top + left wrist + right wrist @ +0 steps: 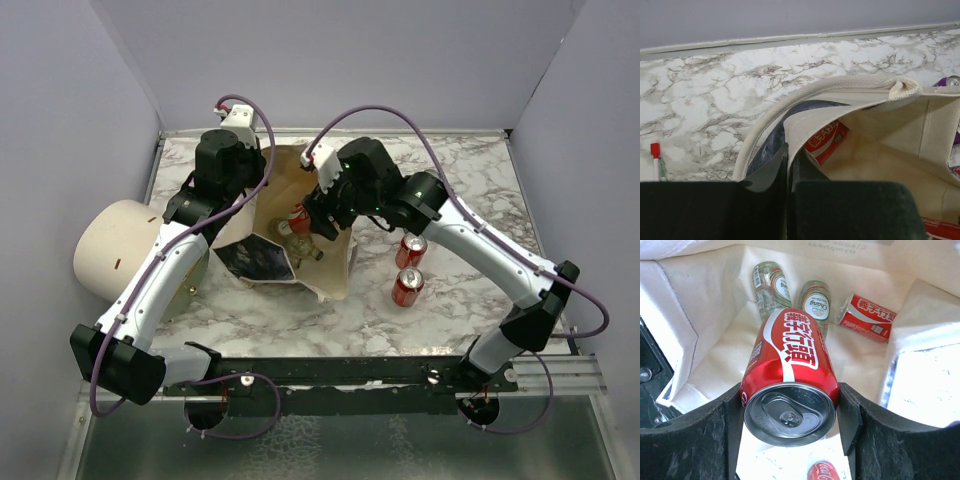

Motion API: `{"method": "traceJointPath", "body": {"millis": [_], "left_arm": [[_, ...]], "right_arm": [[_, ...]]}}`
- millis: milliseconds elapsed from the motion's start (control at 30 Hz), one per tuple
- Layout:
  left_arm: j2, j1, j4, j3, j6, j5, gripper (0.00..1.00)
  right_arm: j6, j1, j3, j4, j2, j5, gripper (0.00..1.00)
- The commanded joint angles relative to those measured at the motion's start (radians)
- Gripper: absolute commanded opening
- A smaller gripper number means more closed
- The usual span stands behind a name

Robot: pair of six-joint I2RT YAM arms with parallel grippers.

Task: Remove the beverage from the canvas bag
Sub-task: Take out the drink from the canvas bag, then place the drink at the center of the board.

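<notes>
Cream-beige canvas bag (335, 272), with loop handles, sits slumped at the middle of the white-and-grey marble table (450, 170). Its mouth is open and its black printed panel (262, 258) is turned toward the near edge.

We find the left gripper (788, 172) shut tight on the cloth rim of the bag beside one handle, with a fold of fabric pinched between its dark fingers.

We find the right gripper (790, 402) reaching into the bag's mouth from the right side. Its two black fingers stand apart and clamp a red aluminium drinks can (790, 355) with white lettering, one pad on each flank. The silver lid and pull-tab face the wrist camera. The can is therefore inside the bag, in the grip of the right arm. It hangs clear of the lining.

Beyond the can, on the bag's inner lining, two clear bottles with green-and-white labels (771, 287) lie side by side. A red drinks can (867, 317) lies on its side to their right, apart from them.

Outside the bag, to its right, two more red cans (411, 250) stand upright on the marble, just beside each other and clear of the cloth. A large cream cylinder (115, 245) lies at the table's left edge, next to the left arm.
</notes>
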Motion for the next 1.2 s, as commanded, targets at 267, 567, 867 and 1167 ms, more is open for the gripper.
{"method": "traceJointPath", "body": {"millis": [267,567,867,1167], "left_arm": [[-0.013,0.002,0.044,0.009,-0.016,-0.042,0.00],[-0.011,0.001,0.042,0.021,-0.019,-0.049,0.00],[-0.015,0.001,0.034,0.020,-0.020,-0.053,0.00],[-0.014,0.001,0.040,0.013,-0.031,-0.035,0.00]], "right_arm": [[-0.026,0.006,0.186,0.028,-0.165,0.311,0.02],[-0.098,0.006,0.282,0.123,-0.164,0.654,0.02],[-0.103,-0.139,0.365,0.079,-0.039,0.704,0.02],[0.042,-0.486,0.191,0.022,-0.016,0.597,0.02]]}}
